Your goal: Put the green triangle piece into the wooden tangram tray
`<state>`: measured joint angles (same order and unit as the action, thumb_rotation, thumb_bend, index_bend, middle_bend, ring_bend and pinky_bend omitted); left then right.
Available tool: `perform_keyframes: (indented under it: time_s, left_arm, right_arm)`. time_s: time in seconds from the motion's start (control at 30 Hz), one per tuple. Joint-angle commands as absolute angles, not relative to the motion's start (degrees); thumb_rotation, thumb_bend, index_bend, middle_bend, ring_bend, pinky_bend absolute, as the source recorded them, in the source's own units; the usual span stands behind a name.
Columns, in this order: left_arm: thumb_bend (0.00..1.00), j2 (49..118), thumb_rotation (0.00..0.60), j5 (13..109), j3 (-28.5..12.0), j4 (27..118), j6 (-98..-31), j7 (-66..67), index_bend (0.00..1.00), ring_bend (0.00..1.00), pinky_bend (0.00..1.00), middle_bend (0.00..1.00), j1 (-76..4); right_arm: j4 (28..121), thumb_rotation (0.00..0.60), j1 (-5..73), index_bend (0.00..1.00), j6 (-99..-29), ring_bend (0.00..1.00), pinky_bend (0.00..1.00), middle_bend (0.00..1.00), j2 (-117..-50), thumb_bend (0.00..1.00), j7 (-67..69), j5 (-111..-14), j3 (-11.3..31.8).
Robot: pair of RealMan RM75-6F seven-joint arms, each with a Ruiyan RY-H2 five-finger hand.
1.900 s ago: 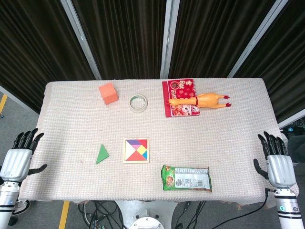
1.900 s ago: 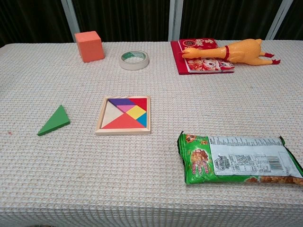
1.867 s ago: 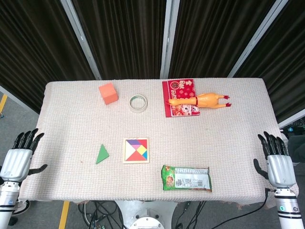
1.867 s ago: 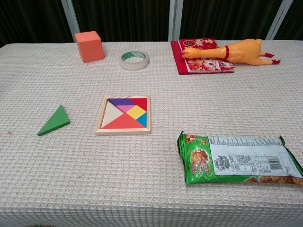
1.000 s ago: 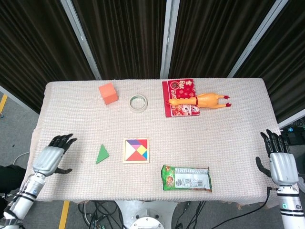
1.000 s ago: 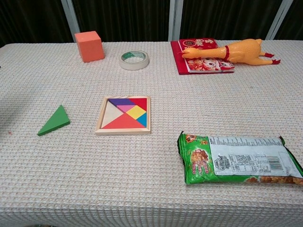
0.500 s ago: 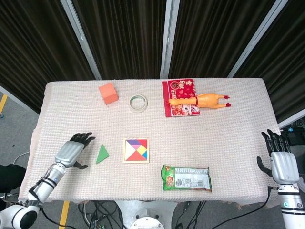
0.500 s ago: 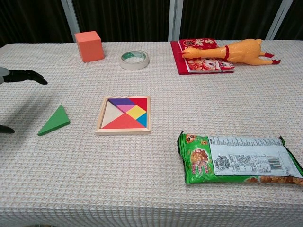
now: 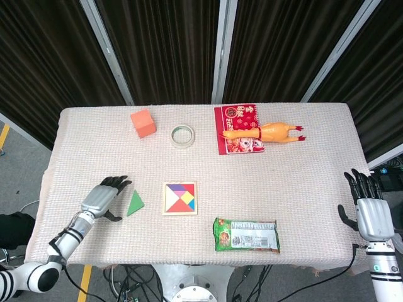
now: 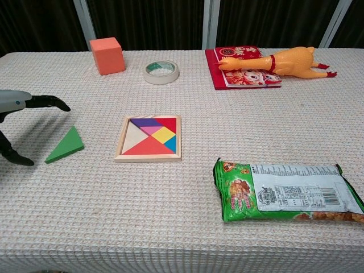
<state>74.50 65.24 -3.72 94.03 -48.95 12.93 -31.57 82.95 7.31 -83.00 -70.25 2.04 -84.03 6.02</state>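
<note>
Head view: the left hand point(image 9: 104, 197), fingers apart and empty, hovers just left of the green triangle piece point(image 9: 135, 204), which lies on the table beside the wooden tangram tray point(image 9: 180, 198); the right hand point(image 9: 368, 211), fingers spread, waits at the table's edge.

Chest view: the left hand's fingers point(image 10: 48, 102) reach above the green triangle piece point(image 10: 65, 145).

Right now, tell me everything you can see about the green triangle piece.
The green triangle piece is a flat, solid-green triangle with visible thickness, possibly painted wood. It lies flat on the woven tablecloth, left of the wooden tangram tray and apart from it. The left hand hovers just beside it, fingers spread, not touching.
</note>
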Motion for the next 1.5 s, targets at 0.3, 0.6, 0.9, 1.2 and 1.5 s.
perform_keyframes:
  time_s: [0.3, 0.6, 0.9, 1.2, 1.5]
  left_arm:
    - [0.0, 75.9, 0.6, 62.3, -3.9, 93.2, -46.4, 12.0, 0.11, 0.0, 0.02, 0.0, -33.7]
    - [0.0, 75.9, 0.6, 60.8, -3.7, 92.8, -46.2, 12.0, 0.13, 0.0, 0.02, 0.0, -34.5]
    - [0.0, 76.1, 0.6, 61.4, -3.2, 92.4, -45.9, 10.7, 0.15, 0.0, 0.02, 0.0, -35.0]
    - [0.0, 76.2, 0.6, 60.9, -2.7, 91.8, -45.4, 10.4, 0.16, 0.0, 0.02, 0.0, -35.5]
    - [0.0, 76.4, 0.6, 61.7, -2.6, 91.7, -46.0, 9.4, 0.22, 0.0, 0.02, 0.0, -35.6]
  right_arm:
    - [83.1, 0.6, 7.6, 0.0, -82.7, 0.0, 0.0, 0.0, -70.2, 0.3, 1.8, -83.9, 6.1]
    - [82.7, 0.6, 7.7, 0.0, -82.2, 0.0, 0.0, 0.0, -70.3, 0.3, 2.0, -83.6, 5.9]
    - [82.7, 0.6, 7.8, 0.0, -81.9, 0.0, 0.0, 0.0, -70.2, 0.3, 2.2, -83.3, 5.9]
    - [83.0, 0.6, 7.9, 0.0, -81.8, 0.0, 0.0, 0.0, -70.2, 0.31, 1.9, -83.2, 5.9]
    - [83.0, 0.6, 7.9, 0.0, -81.7, 0.0, 0.0, 0.0, -70.3, 0.31, 1.7, -83.0, 5.9]
